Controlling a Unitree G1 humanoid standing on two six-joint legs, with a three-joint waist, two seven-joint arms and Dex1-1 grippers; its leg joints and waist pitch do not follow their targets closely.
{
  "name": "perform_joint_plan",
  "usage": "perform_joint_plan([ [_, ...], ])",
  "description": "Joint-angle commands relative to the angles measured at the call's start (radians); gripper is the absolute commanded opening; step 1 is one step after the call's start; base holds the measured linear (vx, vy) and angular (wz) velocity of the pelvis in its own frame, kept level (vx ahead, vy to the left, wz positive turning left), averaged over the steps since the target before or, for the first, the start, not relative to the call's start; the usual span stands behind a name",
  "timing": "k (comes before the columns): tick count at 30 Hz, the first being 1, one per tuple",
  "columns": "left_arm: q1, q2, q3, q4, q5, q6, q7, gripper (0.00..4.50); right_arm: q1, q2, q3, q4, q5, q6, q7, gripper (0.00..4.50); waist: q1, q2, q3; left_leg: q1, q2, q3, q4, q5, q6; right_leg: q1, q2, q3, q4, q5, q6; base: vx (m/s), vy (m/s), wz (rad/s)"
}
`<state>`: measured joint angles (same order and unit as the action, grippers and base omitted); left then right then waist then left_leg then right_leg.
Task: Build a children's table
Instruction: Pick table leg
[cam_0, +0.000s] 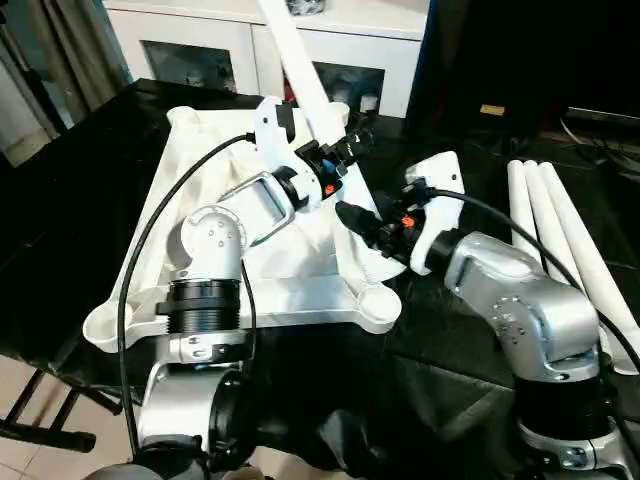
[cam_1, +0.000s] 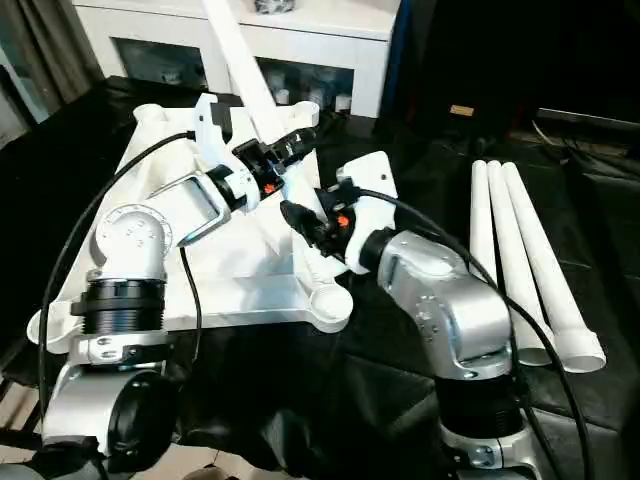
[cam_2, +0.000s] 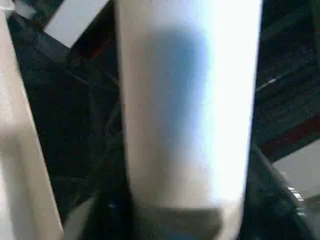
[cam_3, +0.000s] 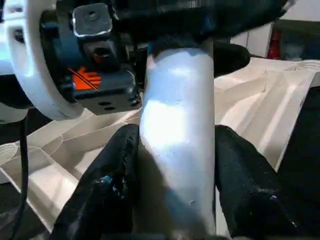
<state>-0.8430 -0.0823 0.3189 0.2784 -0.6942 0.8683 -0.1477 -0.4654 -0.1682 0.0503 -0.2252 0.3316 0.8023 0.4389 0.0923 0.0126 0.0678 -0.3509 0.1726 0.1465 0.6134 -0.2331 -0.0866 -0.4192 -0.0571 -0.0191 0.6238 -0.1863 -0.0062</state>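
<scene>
A white plastic rectangular tabletop (cam_0: 290, 285) with rounded corner sockets is lying ribbed underside up on a black-draped work surface (cam_1: 400, 370), with a white glass-doored cabinet (cam_0: 200, 50) standing behind it. Three long white tubular legs (cam_1: 520, 260) are lying side by side to its right. A fourth white leg (cam_0: 295, 60) is rising tilted from near the tabletop's near right corner, with the left gripper (cam_0: 335, 150) closing around it higher up and the right gripper (cam_0: 365, 228) clamping it lower down.

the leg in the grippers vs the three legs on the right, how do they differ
The held leg stands steeply tilted over the tabletop; the spare legs lie flat on the black cloth. The held leg is clamped by the right gripper, with the left gripper closing around it; the spare legs are untouched. All are white tubes.
</scene>
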Motion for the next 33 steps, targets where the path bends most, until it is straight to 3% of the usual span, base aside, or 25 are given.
perform_joint_plan([
  [1,-0.012,0.010,-0.019,-0.023,0.023,-0.014,0.009,2.01,-0.013,0.001,0.017,-0.005,-0.013,-0.017,-0.008,1.87,0.003,-0.018,-0.080,-0.015,0.019,0.002,-0.056,0.088,0.060,0.084,-0.055,0.035,-0.054,0.021,-0.222,0.000,0.000,0.00],
  [5,0.001,0.030,-0.052,-0.042,0.043,-0.029,-0.024,1.91,-0.014,0.010,0.020,0.008,-0.019,-0.029,-0.010,1.87,0.003,-0.020,-0.081,-0.015,0.018,0.002,-0.054,0.093,0.060,0.085,-0.056,0.035,-0.052,0.032,-0.222,0.000,0.000,0.00],
  [6,0.004,0.036,-0.061,-0.047,0.045,-0.030,-0.036,1.88,-0.014,0.015,0.017,0.012,-0.014,-0.028,-0.009,2.43,0.002,-0.018,-0.081,-0.015,0.019,0.002,-0.054,0.097,0.064,0.083,-0.056,0.035,-0.050,0.040,-0.226,0.000,0.000,0.00],
  [11,0.025,0.083,-0.137,-0.082,0.056,-0.033,-0.152,1.88,-0.019,0.020,-0.017,0.027,0.057,-0.002,0.028,2.77,0.002,-0.017,-0.080,-0.012,0.021,0.003,-0.056,0.088,0.068,0.080,-0.057,0.035,-0.050,0.018,-0.229,0.000,0.000,0.00],
  [12,0.031,0.107,-0.168,-0.097,0.052,-0.034,-0.221,1.88,-0.018,-0.008,-0.021,0.031,0.082,0.012,0.076,2.91,0.001,-0.023,-0.080,-0.012,0.021,0.003,-0.056,0.091,0.070,0.081,-0.056,0.034,-0.050,0.025,-0.232,0.000,0.000,0.00],
  [15,0.041,0.190,-0.261,-0.127,0.044,-0.029,-0.411,1.88,-0.021,-0.101,-0.047,0.044,0.175,0.065,0.244,3.08,0.008,-0.019,-0.079,-0.009,0.023,0.004,-0.056,0.085,0.085,0.079,-0.055,0.035,-0.047,0.022,-0.232,0.000,0.000,0.00],
  [23,0.033,0.274,-0.328,-0.158,-0.004,0.023,-0.602,1.88,-0.061,-0.193,-0.049,0.102,0.256,0.115,0.396,3.58,0.006,-0.025,-0.078,-0.013,0.023,0.007,-0.053,0.075,0.073,0.082,-0.061,0.035,-0.047,-0.014,-0.248,0.000,0.000,0.00],
  [33,0.010,0.237,-0.309,-0.147,-0.046,0.029,-0.642,1.88,-0.071,-0.239,0.019,0.130,0.297,0.134,0.521,3.58,0.009,-0.031,-0.079,-0.014,0.022,0.007,-0.054,0.054,0.062,0.083,-0.061,0.034,-0.054,-0.071,-0.240,0.000,0.000,0.00],
])
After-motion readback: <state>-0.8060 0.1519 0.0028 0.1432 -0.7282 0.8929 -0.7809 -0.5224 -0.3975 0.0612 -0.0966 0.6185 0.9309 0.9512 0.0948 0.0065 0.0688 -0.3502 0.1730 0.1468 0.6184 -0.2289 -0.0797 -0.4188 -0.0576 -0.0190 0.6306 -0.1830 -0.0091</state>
